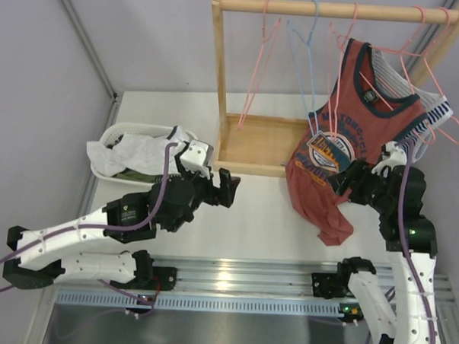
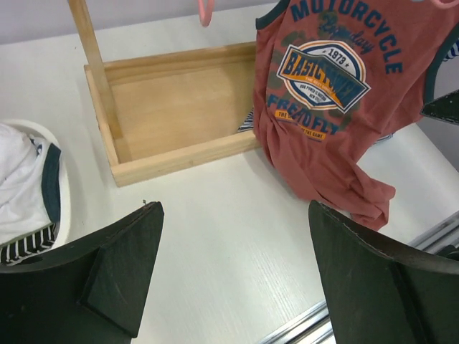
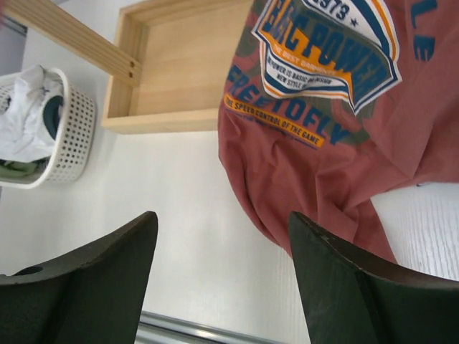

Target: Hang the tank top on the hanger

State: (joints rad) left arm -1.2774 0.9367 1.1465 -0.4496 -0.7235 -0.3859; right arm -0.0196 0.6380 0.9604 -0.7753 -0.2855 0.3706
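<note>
The rust-red tank top (image 1: 346, 124) hangs at the right end of the wooden rack on a pink hanger (image 1: 439, 90), and its crumpled hem rests on the table. It also fills the upper right of the left wrist view (image 2: 323, 107) and of the right wrist view (image 3: 337, 143). My right gripper (image 1: 349, 181) (image 3: 222, 215) is open just in front of the shirt's lower part, with only bare table between its fingers. My left gripper (image 1: 223, 188) (image 2: 235, 208) stands wide open over the table to the left of the shirt, holding nothing.
The rack's wooden base tray (image 1: 257, 143) sits behind the left gripper. Spare pink hangers and a light blue hanger (image 1: 303, 49) hang on the rod (image 1: 336, 7). A striped tank top (image 1: 427, 104) hangs behind the red one. A white basket (image 1: 113, 139) of clothes stands at the left.
</note>
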